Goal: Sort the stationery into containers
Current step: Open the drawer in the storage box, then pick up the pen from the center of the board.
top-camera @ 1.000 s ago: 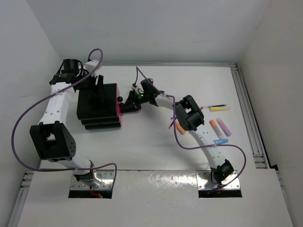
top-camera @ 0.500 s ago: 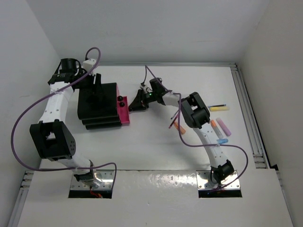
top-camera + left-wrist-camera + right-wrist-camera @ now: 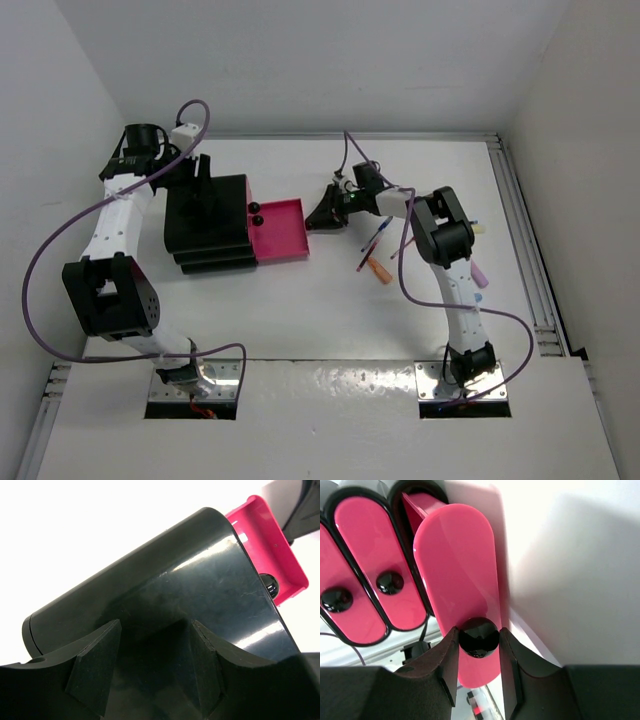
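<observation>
The black stepped box [image 3: 205,225] stands at the left of the table. Its lowest pink drawer [image 3: 282,232] is pulled out to the right. My right gripper [image 3: 325,212] is shut on that drawer's round black knob [image 3: 478,637], one finger on each side, with the pink drawer front [image 3: 455,565] behind it. My left gripper [image 3: 200,175] is open on top of the box [image 3: 165,595], its fingertips apart. An orange highlighter [image 3: 380,271], a blue pen [image 3: 377,237] and a pink highlighter [image 3: 479,272] lie on the table at the right.
Two other pink drawers [image 3: 357,580] are closed, knobs facing the right wrist. My right forearm [image 3: 440,235] crosses above some of the pens. A metal rail [image 3: 525,240] runs along the table's right edge. White walls close in the back and sides.
My right gripper has moved right with the knob in its grip, drawing the lowest drawer out of the box. The left gripper has stayed on the box.
</observation>
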{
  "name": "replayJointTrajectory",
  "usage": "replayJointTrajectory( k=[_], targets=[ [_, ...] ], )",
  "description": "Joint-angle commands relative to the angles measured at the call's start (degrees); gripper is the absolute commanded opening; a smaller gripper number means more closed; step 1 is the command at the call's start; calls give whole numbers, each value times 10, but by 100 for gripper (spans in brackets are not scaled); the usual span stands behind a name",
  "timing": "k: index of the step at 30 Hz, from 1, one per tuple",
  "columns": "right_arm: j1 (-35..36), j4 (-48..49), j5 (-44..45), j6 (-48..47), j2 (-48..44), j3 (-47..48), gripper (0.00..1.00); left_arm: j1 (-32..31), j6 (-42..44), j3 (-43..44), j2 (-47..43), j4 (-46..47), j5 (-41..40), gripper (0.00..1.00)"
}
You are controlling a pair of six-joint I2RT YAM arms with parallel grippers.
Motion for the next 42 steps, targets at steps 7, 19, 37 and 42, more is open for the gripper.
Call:
replayJointTrajectory(
  k=[7, 19, 37, 42],
  targets=[
    [-7, -35, 13, -62, -95, -31, 66, 8, -12, -39, 36, -97, -40, 72],
    [-88, -444, 245, -375, -246, 77, 60, -4, 4, 22, -8, -56, -52, 79],
    [-23, -510, 677, -180, -334, -91, 28, -7, -39, -63, -86, -11, -96, 80],
    [-41, -534, 698, -151, -321, -101, 25, 2, -35, -70, -94, -7, -100, 80]
  ],
)
